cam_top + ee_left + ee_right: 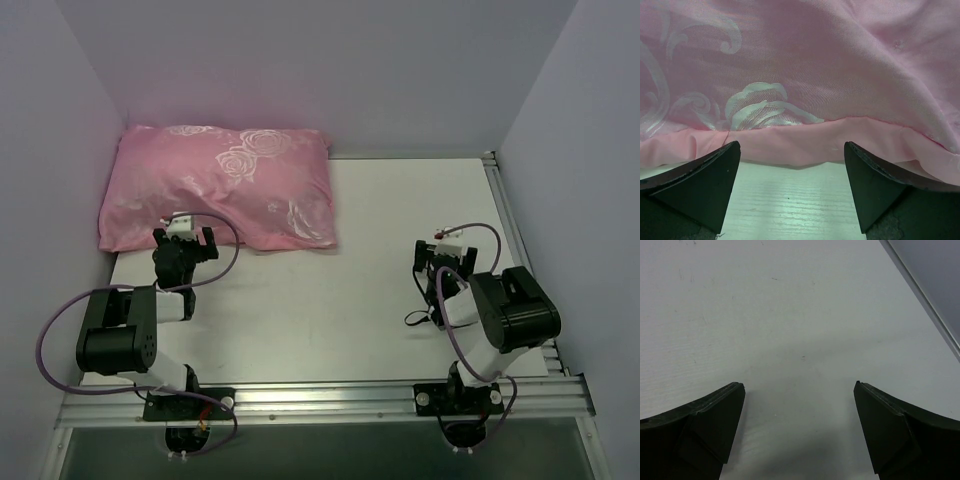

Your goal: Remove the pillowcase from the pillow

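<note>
left gripper (792, 150), jaws spread wide and holding nothing, sits low just before the near hem of the thin pink satin pillowcase with pale rose patterns (220, 185), which lies plump in the far left corner of the white table (380, 300). right gripper (800, 387), equally wide and holding nothing, hangs over the table's right side, well apart from the fabric.

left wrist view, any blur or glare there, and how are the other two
Left wrist: pillowcase slightly soft, mild satin sheen, no blown glare; fingers dark with little detail. Right wrist: table evenly lit, soft shadow between the fingers. Top external: sharp, pink cast on the back wall above the pillowcase.
</note>
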Robot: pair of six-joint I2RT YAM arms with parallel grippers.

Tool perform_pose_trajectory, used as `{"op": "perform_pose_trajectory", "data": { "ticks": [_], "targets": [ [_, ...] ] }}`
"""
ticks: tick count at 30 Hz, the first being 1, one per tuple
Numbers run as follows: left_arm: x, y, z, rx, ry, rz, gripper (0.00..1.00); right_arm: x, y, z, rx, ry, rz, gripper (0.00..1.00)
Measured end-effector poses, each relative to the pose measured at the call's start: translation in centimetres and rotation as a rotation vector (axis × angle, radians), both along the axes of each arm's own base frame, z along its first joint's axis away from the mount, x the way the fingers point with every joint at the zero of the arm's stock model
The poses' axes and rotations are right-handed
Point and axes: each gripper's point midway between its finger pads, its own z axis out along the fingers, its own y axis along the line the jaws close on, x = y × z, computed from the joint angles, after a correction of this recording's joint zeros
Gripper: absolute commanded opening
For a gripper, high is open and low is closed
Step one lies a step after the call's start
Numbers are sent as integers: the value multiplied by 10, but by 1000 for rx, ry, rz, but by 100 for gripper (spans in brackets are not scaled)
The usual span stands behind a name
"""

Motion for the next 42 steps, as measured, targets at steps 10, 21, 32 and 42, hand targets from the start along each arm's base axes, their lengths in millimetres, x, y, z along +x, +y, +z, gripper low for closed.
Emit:
{"op": "perform_pose_trajectory", "data": {
  "ticks": [10,21,32,42],
  "targets": [
    [0,-1,0,-1,0,-8,94,65,42,161,164,-262,147,81],
    [38,2,85,31,206,-265,100,77,212,140,359,137,638,81],
    [-80,33,65,-46,619,-319,96,72,315,12,531,520,727,52],
    [-122,36,44,-69,813,-317,96,43,272,11,746,527,655,0]
  ]
}}
